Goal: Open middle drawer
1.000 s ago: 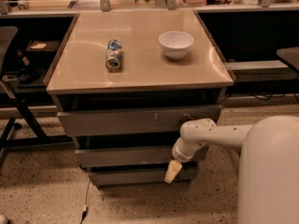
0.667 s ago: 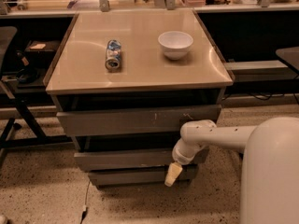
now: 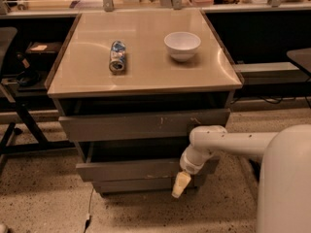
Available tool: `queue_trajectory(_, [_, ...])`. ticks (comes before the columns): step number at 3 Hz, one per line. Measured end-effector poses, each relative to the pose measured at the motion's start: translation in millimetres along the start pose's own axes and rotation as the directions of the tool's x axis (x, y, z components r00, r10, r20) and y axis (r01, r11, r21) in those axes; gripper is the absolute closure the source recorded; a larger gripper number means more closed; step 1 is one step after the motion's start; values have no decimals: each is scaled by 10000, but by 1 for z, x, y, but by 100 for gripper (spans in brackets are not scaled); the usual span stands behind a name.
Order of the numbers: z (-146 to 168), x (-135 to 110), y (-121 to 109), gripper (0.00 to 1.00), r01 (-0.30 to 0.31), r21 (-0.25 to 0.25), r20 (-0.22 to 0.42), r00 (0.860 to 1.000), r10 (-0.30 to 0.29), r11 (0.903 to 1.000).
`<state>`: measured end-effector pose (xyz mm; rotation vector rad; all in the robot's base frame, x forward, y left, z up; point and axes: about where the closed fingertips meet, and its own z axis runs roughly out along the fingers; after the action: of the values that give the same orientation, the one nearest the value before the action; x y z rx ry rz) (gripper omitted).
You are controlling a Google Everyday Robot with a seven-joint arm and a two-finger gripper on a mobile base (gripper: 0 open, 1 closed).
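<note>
The grey cabinet has three drawers stacked under its tan top. The middle drawer (image 3: 131, 170) has a plain flat grey front and stands pulled out a little, with a dark gap above it. My gripper (image 3: 180, 185) hangs down from the white arm (image 3: 228, 142) that reaches in from the right. It sits at the right end of the middle drawer's front, with its cream tip down over the lowest drawer (image 3: 141, 185). The top drawer (image 3: 146, 125) has pale scratch marks on its front.
On the cabinet top (image 3: 146, 76) a can (image 3: 117, 56) lies on its side and a white bowl (image 3: 182, 45) stands to its right. A dark chair (image 3: 9, 81) stands at the left. A low shelf (image 3: 265, 72) runs at the right. The floor is speckled.
The middle drawer's front sits slightly lower and nearer than before, and my gripper has shifted a little the same way with it.
</note>
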<state>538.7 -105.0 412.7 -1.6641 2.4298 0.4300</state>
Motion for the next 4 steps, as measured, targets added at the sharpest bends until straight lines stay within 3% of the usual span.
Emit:
queue_trajectory(1, [-9, 4, 27, 0, -22, -613, 243, 9997, 37, 9981])
queue_trajectory(3, [-35, 16, 97, 0, -21, -2010, 872, 9960, 200, 9796])
queue_trajectory(4, [-44, 21, 118, 0, -78, -2374, 1079, 9936, 344, 9714])
